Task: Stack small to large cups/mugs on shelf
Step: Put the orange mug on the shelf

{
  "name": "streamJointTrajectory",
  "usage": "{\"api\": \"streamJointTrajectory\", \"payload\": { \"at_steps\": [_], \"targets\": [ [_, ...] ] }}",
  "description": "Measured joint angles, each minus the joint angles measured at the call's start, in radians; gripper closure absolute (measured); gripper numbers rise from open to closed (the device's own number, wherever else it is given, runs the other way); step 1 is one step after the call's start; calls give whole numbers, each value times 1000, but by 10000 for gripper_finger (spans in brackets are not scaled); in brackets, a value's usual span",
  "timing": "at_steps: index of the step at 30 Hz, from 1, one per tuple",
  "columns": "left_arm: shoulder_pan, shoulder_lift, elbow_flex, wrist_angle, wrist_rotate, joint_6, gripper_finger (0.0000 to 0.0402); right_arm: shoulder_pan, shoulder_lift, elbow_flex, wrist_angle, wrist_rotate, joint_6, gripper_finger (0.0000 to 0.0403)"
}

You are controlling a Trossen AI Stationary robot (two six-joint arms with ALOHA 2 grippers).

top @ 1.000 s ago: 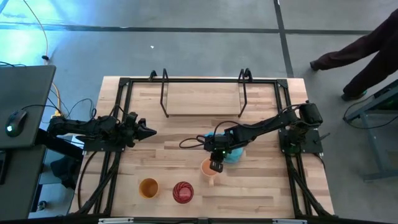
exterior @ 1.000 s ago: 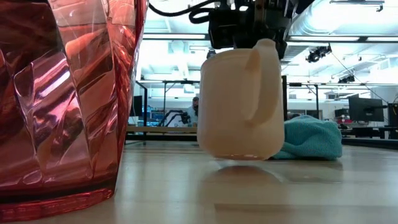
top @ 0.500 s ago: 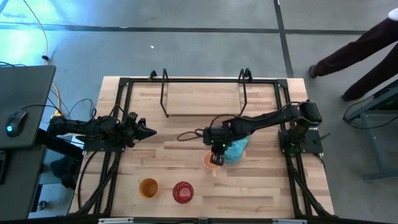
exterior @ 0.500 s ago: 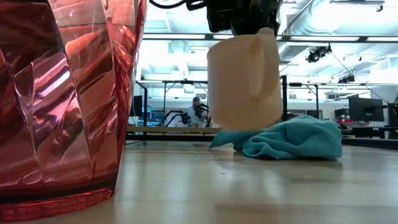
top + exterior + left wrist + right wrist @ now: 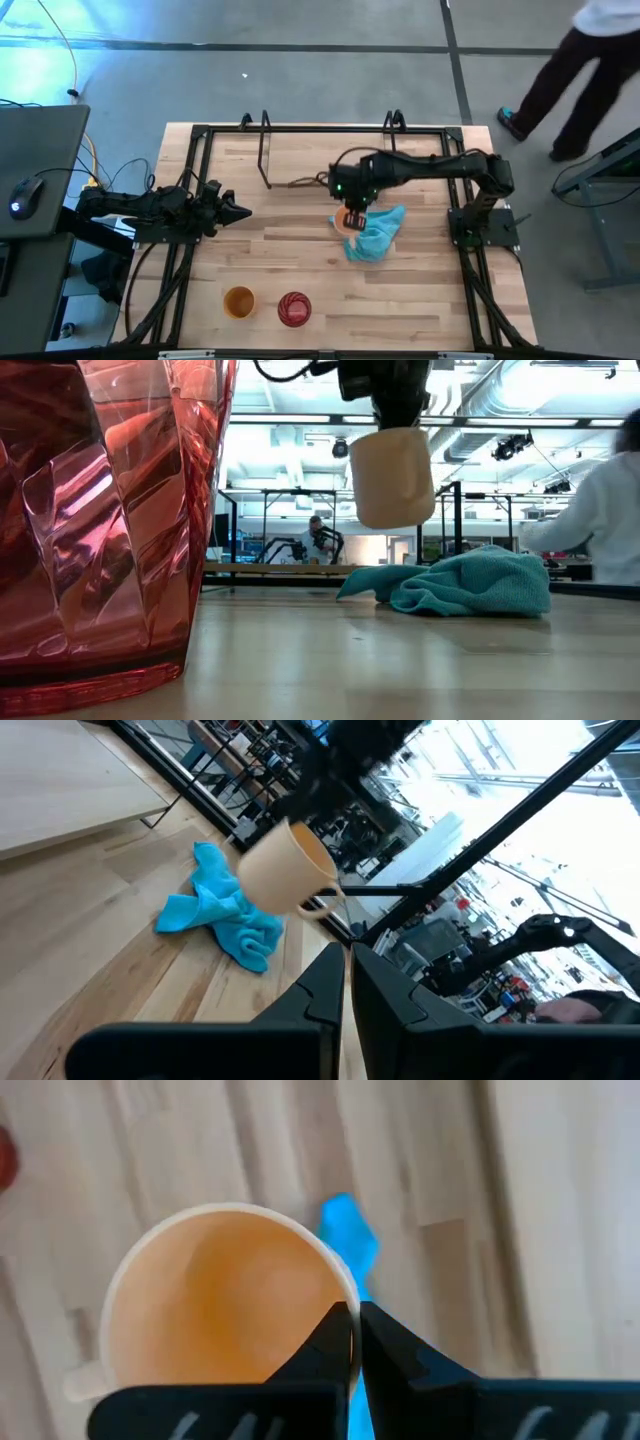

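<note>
So far nothing stands on the shelf (image 5: 325,158); the right gripper (image 5: 349,201) has its fingers pinched on the rim of the light orange mug (image 5: 346,219) and holds it clear above the table, near the turquoise cloth (image 5: 372,233); the mug hangs below the gripper, and the shelf lies at about eleven o'clock from it; the yellow-orange cup (image 5: 239,301) and red ribbed cup (image 5: 294,309) wait at the near edge, unstacked; the left gripper (image 5: 235,211), closed and empty, rests at nine o'clock.
</note>
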Motion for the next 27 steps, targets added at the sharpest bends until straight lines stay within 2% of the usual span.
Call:
{"api": "streamJointTrajectory", "payload": {
  "at_steps": [12,27],
  "targets": [
    [0,0,0,0,0,0,389,-188,0,0,16,-1,-141,403],
    [0,0,0,0,0,0,389,-399,0,1,42,-78,-336,403]
  ]
}}
